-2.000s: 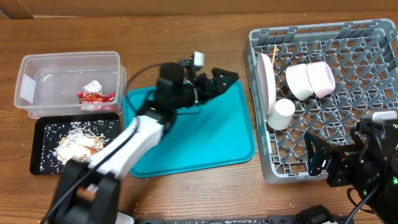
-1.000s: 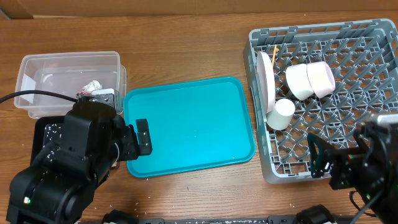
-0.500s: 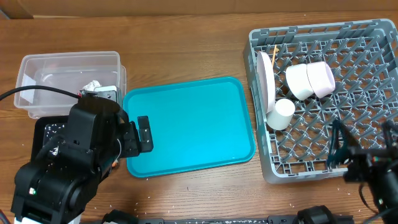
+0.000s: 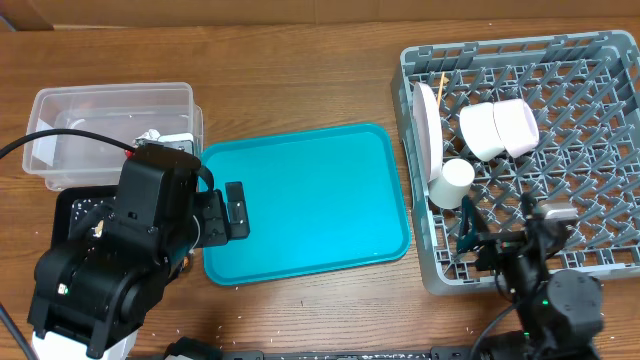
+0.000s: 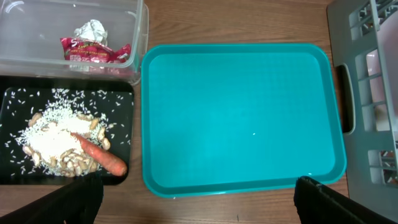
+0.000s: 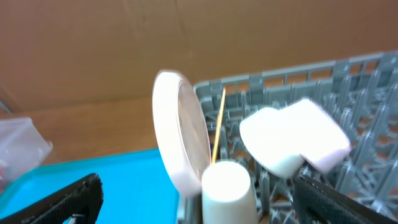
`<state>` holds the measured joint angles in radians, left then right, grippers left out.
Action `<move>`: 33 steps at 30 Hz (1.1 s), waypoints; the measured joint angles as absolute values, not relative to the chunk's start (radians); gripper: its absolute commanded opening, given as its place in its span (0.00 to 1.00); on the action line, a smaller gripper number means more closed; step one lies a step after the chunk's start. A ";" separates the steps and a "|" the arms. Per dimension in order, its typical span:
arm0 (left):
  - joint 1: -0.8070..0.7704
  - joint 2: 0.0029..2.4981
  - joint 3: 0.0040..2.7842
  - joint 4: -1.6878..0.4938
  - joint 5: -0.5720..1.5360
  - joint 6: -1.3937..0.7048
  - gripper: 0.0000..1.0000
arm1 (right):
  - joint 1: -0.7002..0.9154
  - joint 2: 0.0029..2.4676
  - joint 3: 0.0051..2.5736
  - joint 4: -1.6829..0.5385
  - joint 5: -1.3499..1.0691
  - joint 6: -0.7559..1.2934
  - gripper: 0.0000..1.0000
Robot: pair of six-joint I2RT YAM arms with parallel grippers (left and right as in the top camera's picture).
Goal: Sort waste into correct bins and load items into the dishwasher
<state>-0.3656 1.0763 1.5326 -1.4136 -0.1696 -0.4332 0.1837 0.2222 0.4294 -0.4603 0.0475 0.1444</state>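
The grey dish rack (image 4: 580, 110) holds an upright white plate (image 4: 427, 130), two bowls on their sides (image 4: 497, 128), a small cup (image 4: 454, 183) and chopsticks (image 4: 441, 85). The plate (image 6: 180, 149), cup (image 6: 227, 190) and bowls (image 6: 292, 143) also show in the right wrist view. The clear tub (image 5: 37, 15) holds the red wrapper (image 5: 93, 51) and the tissue ball (image 5: 91, 30). The black tray (image 5: 12, 143) holds the carrot (image 5: 99, 157) and peanut shells (image 5: 68, 163) in white rice. My left gripper (image 5: 199, 202) is open and empty over the teal tray's front left edge. My right gripper (image 6: 199, 205) is open and empty, facing the cup at the rack's front.
The teal serving tray (image 4: 310, 200) lies bare between the bins and the rack. Scattered rice grains lie on the black tray. The left arm's body (image 4: 120, 260) covers most of the black tray in the overhead view. A brown cardboard wall (image 6: 124, 43) stands behind the table.
My left arm has drawn back from over the teal tray to the front left. My right arm has shifted left along the rack's front and turned towards the cup.
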 measured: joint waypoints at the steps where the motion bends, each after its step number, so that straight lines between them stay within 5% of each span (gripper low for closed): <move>1: -0.366 1.079 1.533 -1.414 -0.170 -0.433 1.00 | 0.184 0.196 0.387 -0.437 0.044 0.144 1.00; 13: -0.366 1.110 1.533 -1.414 -0.170 -0.433 1.00 | 0.184 0.016 0.080 -0.216 0.033 0.141 1.00; 33: -0.366 1.222 1.533 -1.414 -0.170 -0.433 1.00 | 0.184 0.015 0.056 -0.187 0.033 0.141 1.00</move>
